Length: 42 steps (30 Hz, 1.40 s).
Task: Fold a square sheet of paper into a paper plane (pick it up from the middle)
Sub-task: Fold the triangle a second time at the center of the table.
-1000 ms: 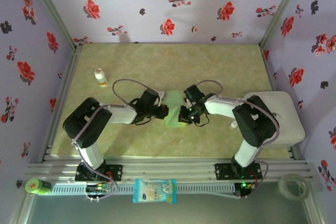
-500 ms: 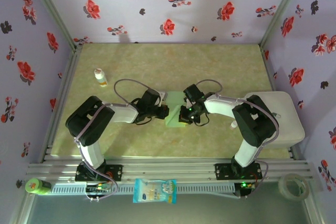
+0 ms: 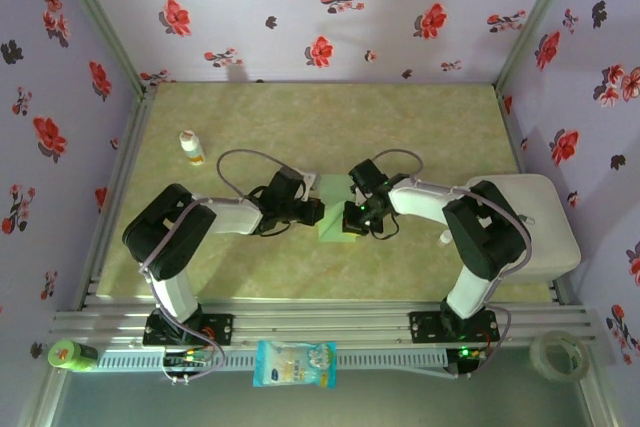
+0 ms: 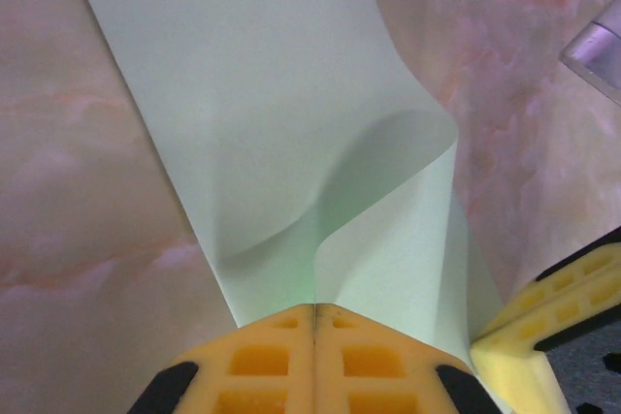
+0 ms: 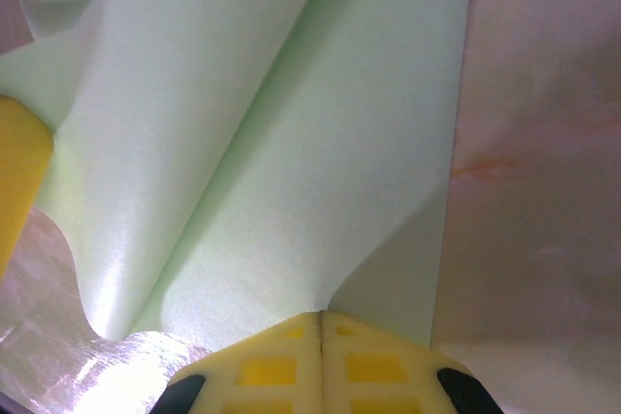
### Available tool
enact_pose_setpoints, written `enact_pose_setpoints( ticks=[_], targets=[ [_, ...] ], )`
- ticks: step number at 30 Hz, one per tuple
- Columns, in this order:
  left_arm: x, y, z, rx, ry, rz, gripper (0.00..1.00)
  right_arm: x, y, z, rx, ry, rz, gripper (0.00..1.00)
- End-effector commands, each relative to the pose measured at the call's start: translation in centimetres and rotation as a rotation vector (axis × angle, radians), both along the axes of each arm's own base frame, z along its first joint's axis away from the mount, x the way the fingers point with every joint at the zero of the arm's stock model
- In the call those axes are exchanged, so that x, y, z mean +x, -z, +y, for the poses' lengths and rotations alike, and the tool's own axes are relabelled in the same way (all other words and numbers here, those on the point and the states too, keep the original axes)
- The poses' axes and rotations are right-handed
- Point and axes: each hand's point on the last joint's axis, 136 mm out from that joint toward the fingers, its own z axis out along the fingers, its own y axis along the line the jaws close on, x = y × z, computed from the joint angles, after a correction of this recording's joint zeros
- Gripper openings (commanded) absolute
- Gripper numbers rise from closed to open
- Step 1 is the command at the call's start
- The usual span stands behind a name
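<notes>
One square sheet of paper [image 3: 334,209] lies near the middle of the desk [image 3: 420,127]. It is pale mint green and plain, and from above it shows as a narrow strip, partly folded over. Two arms reach in to it from opposite sides. The left end effector [image 3: 314,213] meets its left edge and the right end effector [image 3: 350,219] its lower right edge, and the two black wrists cover part of the sheet from above. One cable [image 3: 245,159] loops over each forearm.

In the left wrist view, the left end effector [image 4: 315,309] has its two yellow pads pressed flat together with no gap. A raised flap of the sheet [image 4: 262,94] curls up off the desk and runs into the seam between them, so the paper is pinched there. One yellow fingertip [image 4: 543,322] of the other arm sits just beside it at the paper's edge.

In the right wrist view, the right end effector [image 5: 321,317] is likewise clamped tight. A long crease in the sheet [image 5: 291,143] leads to the line where the pads meet, and the paper's edge is gripped there. One yellow finger [image 5: 19,181] of the left arm rests against the sheet's far side.

One small white bottle [image 3: 190,147] stands upright near the desk's left edge, well apart from the paper. One white container [image 3: 545,232] sits at the right edge beneath the right arm. Along the near rail lie one white-and-blue packet [image 3: 295,362], one green roll [image 3: 70,354] and one clear tape roll [image 3: 558,355].
</notes>
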Motion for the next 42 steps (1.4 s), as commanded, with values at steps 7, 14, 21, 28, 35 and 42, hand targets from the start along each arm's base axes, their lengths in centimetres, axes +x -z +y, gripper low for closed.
enact_pose_setpoints(
  ticks=[7, 14, 21, 28, 35, 42],
  targets=[
    [0.5, 0.1, -1.0, -0.019, 0.038, -0.002, 0.04, -0.3, 1.5, -1.0, -0.062, -0.007, 0.028, 0.00],
    [0.8, 0.8, -0.8, 0.009, 0.032, -0.004, 0.04, -0.4, 1.5, -0.9, -0.055, -0.010, 0.028, 0.00],
    [0.2, 1.6, -0.6, 0.025, 0.040, 0.034, 0.04, 0.5, -2.9, 1.2, 0.077, 0.011, -0.035, 0.05],
    [-0.4, 2.1, -0.5, 0.017, 0.025, 0.077, 0.04, -0.3, -2.6, 1.8, 0.085, 0.048, -0.028, 0.04],
    [-1.2, 2.0, -1.1, 0.006, 0.000, 0.116, 0.02, -1.0, -0.8, 0.7, 0.013, 0.052, -0.021, 0.02],
    [-2.3, 1.9, -1.1, 0.057, -0.081, 0.136, 0.02, -1.7, -1.2, -0.6, -0.024, 0.042, -0.036, 0.02]
  ],
)
